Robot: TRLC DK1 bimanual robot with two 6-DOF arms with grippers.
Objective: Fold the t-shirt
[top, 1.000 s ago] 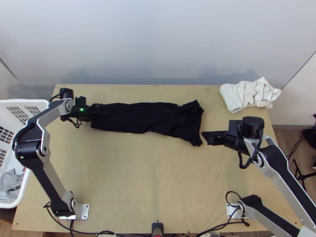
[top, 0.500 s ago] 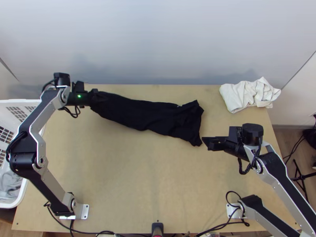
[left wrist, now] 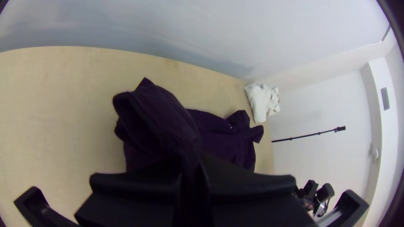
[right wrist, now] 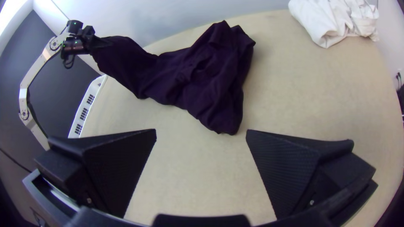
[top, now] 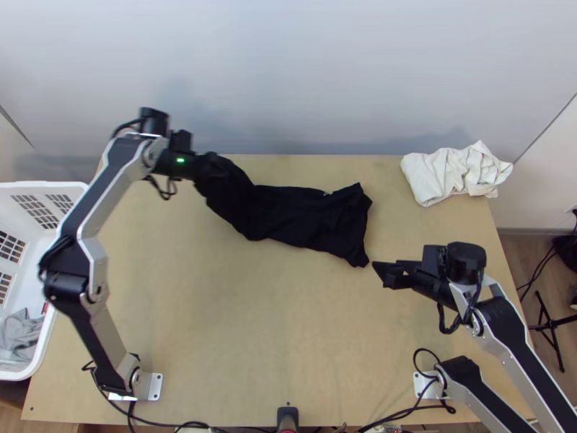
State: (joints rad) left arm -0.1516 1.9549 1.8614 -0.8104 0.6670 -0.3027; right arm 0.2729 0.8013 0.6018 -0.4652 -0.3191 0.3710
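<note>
Top view had my left gripper [top: 216,165] clamping a raised end of the t-shirt [top: 310,216], otherwise on the table [top: 274,325], my right gripper [top: 381,276] gaping just off its right end, and lowering slack cloth risked bunching.

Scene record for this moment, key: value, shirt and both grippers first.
shirt: black, long narrow shape, left end raised, right end on table
left_gripper: shut on shirt's left end
right_gripper: open, empty, just off shirt's right end
fold_state: not a finished fold
white_cloth: bunched, table's far right corner
basket: white, left of table
basket_contents: grey cloth
</note>
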